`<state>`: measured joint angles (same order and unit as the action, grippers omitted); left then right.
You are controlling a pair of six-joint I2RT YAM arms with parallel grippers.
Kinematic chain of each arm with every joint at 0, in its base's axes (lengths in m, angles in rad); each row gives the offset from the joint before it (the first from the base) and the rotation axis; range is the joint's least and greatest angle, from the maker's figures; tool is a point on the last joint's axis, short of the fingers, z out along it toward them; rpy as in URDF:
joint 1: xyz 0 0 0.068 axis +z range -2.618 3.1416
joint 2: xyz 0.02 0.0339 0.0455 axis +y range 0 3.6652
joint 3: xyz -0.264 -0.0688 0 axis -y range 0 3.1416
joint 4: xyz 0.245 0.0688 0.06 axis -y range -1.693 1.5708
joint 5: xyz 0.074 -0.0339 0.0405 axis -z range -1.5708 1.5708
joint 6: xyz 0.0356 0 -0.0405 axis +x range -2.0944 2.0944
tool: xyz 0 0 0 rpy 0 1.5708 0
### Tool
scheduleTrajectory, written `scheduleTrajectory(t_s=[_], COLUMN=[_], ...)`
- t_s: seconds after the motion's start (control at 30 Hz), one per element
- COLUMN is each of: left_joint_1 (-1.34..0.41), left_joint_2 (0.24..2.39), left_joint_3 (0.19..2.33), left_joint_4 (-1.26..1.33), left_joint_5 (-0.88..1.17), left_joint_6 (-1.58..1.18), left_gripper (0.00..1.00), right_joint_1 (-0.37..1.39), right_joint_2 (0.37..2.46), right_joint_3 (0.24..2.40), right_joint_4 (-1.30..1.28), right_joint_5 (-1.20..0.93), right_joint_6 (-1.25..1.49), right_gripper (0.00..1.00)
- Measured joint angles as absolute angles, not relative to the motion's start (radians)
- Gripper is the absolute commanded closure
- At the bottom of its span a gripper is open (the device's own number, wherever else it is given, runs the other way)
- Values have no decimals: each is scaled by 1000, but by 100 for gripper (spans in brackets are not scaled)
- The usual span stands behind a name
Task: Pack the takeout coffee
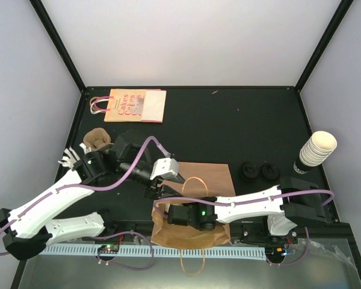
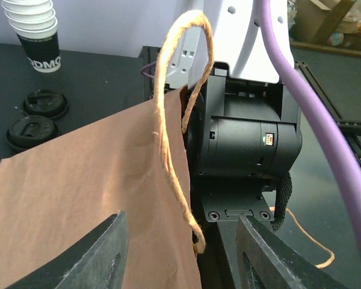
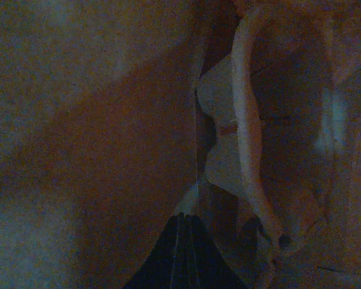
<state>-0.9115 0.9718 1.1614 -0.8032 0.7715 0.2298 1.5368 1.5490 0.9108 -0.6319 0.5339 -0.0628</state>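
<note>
Brown paper bag (image 1: 216,177) stood upright on black worktop (image 1: 228,120), white right arm (image 1: 253,201) across it, right hand (image 3: 183,253) pinched closed inside dim interior. Left hand (image 2: 186,259) stood half wide, straddling bag edge and twisted twine handle (image 2: 168,120). Round black lids (image 1: 260,171), nested cup stack (image 1: 316,150) beyond. Takeout coffee: cannot tell where.

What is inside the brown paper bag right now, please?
The right arm's fingers are inside the brown paper bag. Its dim interior shows paper walls and a handle; anything deeper is hidden in the dark.
</note>
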Motion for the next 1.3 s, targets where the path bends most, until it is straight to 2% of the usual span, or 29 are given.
scheduleTrajectory(t_s=[0.23, 0.33, 0.37, 0.83, 1.17, 1.3], left_joint_1=[-946, -962, -968, -1010, -1010, -1010], left_joint_2=[1034, 1048, 1050, 1020, 987, 986], left_joint_3=[1169, 1182, 1186, 1225, 1227, 1219], left_joint_4=[-809, -815, -818, -827, -795, -786], left_joint_5=[768, 765, 765, 641, 606, 606], left_joint_6=[259, 265, 263, 290, 297, 297], left_gripper=[79, 97, 98, 98, 98, 98], right_joint_1=[1537, 1537, 1537, 1555, 1577, 1578], right_joint_2=[1549, 1549, 1549, 1549, 1547, 1530], right_joint_3=[911, 911, 911, 912, 915, 916], right_joint_4=[-632, -632, -632, -638, -647, -646], right_joint_5=[531, 531, 531, 586, 799, 810], right_joint_6=[-66, -65, -65, -62, -20, -22], right_gripper=[99, 99, 99, 99, 99, 98])
